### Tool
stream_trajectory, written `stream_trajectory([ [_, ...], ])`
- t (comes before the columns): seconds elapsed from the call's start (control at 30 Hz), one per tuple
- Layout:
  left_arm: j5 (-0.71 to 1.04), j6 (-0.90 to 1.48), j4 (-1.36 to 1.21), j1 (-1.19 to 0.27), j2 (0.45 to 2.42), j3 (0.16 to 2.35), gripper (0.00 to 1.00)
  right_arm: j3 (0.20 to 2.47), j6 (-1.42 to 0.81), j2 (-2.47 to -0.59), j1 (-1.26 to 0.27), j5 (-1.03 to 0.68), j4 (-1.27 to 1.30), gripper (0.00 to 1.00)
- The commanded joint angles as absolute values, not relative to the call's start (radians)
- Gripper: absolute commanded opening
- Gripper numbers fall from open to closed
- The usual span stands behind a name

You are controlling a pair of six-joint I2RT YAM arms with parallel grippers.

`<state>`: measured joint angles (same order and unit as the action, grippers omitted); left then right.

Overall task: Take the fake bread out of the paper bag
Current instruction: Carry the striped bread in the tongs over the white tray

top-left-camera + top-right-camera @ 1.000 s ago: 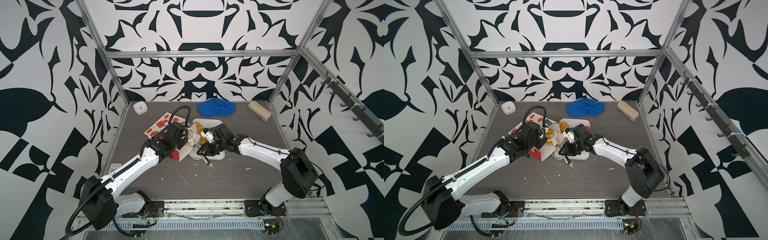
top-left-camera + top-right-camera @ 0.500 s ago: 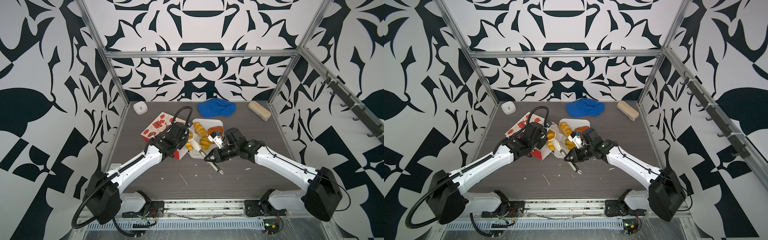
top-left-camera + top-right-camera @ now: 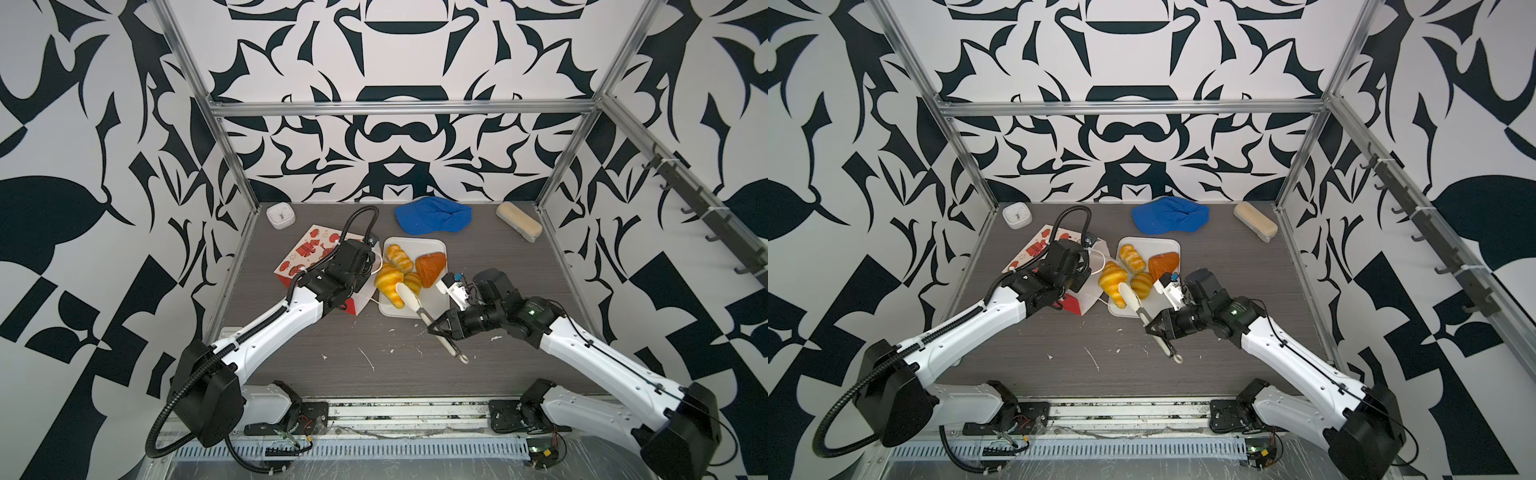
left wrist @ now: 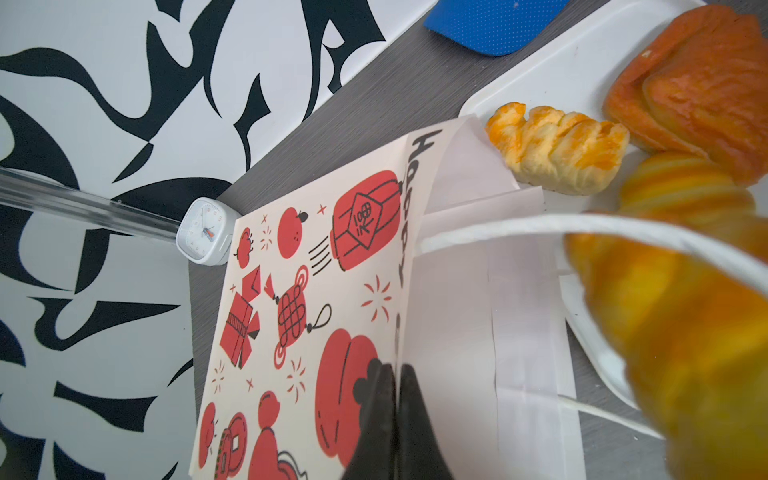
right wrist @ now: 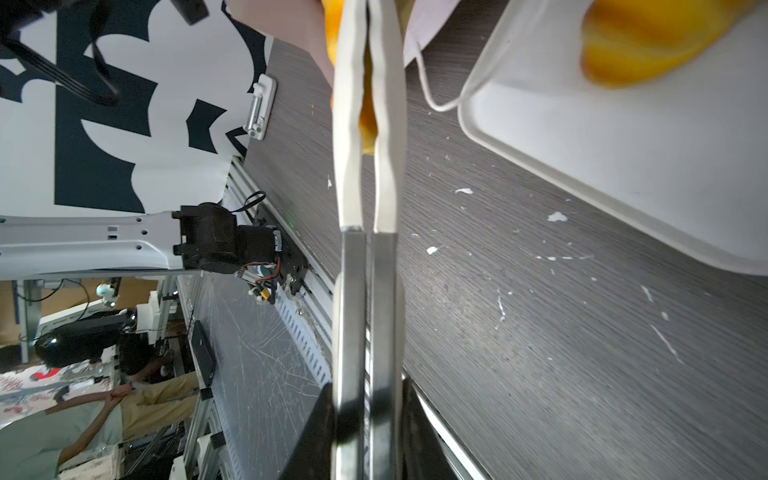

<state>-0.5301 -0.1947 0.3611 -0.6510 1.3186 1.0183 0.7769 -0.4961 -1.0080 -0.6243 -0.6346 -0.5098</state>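
Robot lab: alu-frame cell [image 3: 399, 109] w/ patterned walls [image 3: 399, 50]

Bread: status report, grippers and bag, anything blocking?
Left gripper shut on bag edge. Right gripper shut on tongs, tongs pinching a croissant at the tray. Bag's cord beside it.

The white tray [image 3: 1169, 245] holds a braided loaf [image 3: 1132, 257], brown pastry [image 3: 1163, 262] and one croissant [image 3: 1142, 284]; beside it the right gripper [image 3: 1158, 328] clamps tongs [image 3: 1128, 296] reaching onto the tray.
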Motion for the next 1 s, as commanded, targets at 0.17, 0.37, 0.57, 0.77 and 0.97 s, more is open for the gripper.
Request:
stream_trajectory([
  [0.17, -0.548, -0.143, 0.413, -0.609, 1.283, 1.044, 0.0, 0.785, -0.443, -0.977, -0.591, -0.509, -0.508, 0.08],
  [0.37, -0.555, -0.129, 0.413, -0.578, 1.222, 1.033, 0.0, 0.796, -0.415, -1.032, -0.578, -0.491, -0.485, 0.08],
  [0.57, -0.562, -0.12, 0.398, -0.558, 1.187, 1.025, 0.0, 0.816, -0.379, -1.126, -0.577, -0.489, -0.46, 0.08],
  [0.77, -0.569, -0.118, 0.388, -0.557, 1.179, 1.014, 0.0, 0.852, -0.364, -1.189, -0.575, -0.511, -0.439, 0.08],
  [0.97, -0.598, -0.121, 0.369, -0.557, 1.166, 1.006, 0.0, 0.851, -0.368, -1.26, -0.577, -0.542, -0.387, 0.08],
])
